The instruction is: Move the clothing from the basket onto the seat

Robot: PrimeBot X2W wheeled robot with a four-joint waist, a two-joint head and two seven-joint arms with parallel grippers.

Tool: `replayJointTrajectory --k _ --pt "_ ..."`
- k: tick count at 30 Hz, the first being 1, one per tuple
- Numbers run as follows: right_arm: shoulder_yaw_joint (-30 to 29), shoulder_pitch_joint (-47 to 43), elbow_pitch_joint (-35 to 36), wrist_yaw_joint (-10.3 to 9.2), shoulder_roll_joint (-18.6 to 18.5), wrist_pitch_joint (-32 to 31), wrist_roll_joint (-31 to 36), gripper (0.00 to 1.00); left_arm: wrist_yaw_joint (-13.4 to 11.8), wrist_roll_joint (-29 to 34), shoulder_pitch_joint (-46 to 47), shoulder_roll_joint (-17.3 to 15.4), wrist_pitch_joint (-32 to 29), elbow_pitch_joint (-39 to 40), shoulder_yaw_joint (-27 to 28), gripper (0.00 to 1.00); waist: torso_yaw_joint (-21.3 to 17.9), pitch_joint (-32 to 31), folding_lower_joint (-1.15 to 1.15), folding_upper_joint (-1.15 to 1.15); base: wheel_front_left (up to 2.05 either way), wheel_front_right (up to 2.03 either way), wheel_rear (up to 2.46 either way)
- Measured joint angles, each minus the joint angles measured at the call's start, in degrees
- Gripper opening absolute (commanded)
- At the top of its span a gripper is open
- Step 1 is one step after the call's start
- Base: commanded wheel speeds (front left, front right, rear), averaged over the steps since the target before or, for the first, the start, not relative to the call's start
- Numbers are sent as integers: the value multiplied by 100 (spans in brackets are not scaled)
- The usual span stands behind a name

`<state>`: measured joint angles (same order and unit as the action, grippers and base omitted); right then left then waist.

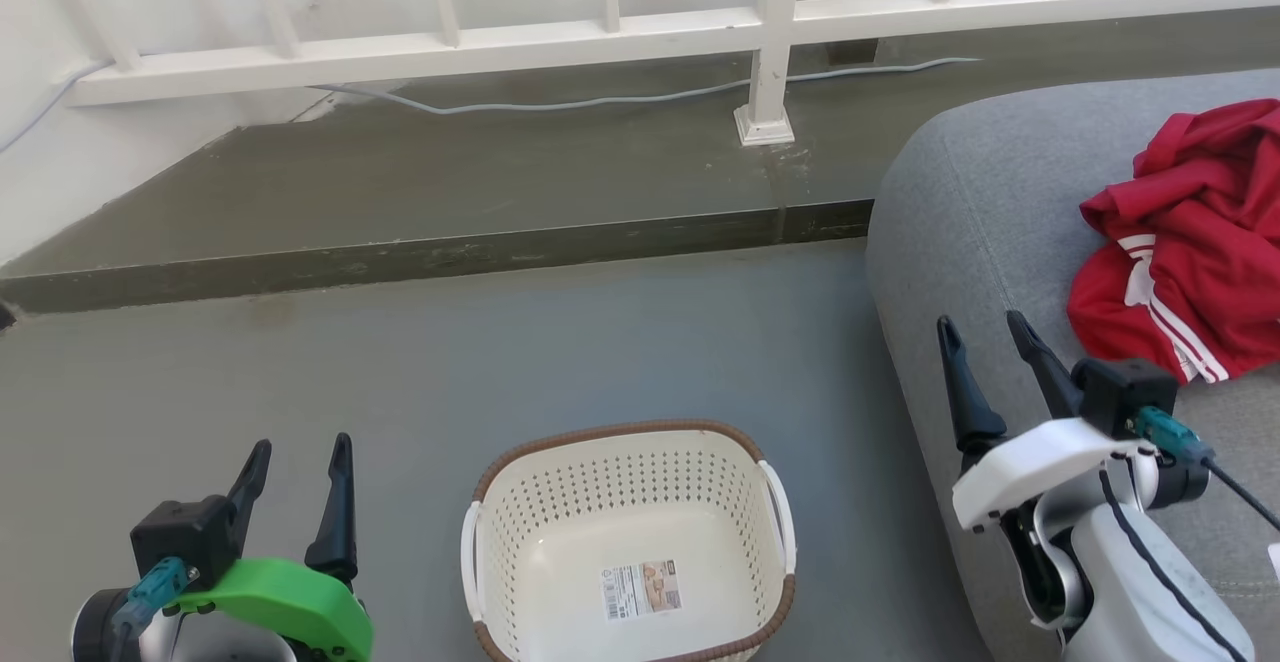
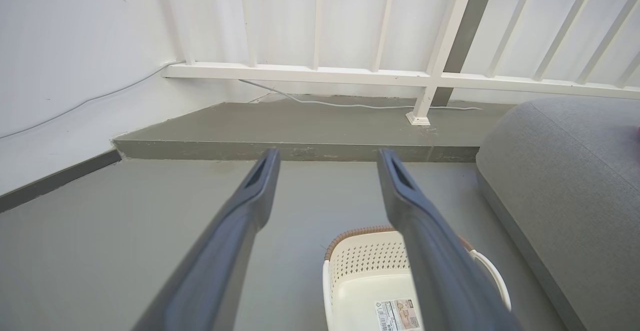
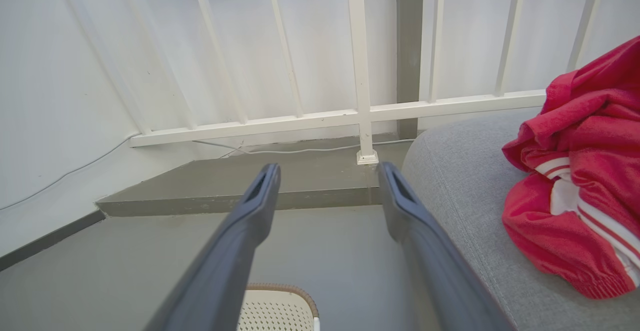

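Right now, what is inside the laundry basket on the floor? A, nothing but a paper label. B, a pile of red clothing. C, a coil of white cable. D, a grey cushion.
A: the laundry basket holds just a paper label on its cream floor, while the red clothing lies on the grey sofa seat.

The basket [image 1: 620, 482] and the seat [image 1: 960, 202] are looked down upon steeply from the head, whereas the white railing [image 2: 300, 74] and the raised step [image 2: 300, 121] are faced more levelly from lower down at both wrists, basket, seat, railing and step being shared by all three views.
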<state>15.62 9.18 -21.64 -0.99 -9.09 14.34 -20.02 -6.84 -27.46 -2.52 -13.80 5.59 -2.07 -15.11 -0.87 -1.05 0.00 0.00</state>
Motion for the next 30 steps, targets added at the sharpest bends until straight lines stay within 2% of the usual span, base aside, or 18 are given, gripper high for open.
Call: replayJointTrajectory --k 5,19,30 --pt "10 -226 255 -118 3 -1 10 100 0 9 -20 15 -2 16 51 100 0 -26 0 0 0 0 0" --pt "51 -641 810 -252 -24 -188 44 100 -1 89 -220 86 -58 42 221 100 -31 -41 0 0 0 0 0" --pt "42 -857 1216 -277 -57 -349 44 100 -1 154 -224 164 -101 100 309 100 -49 -31 0 0 0 0 0"
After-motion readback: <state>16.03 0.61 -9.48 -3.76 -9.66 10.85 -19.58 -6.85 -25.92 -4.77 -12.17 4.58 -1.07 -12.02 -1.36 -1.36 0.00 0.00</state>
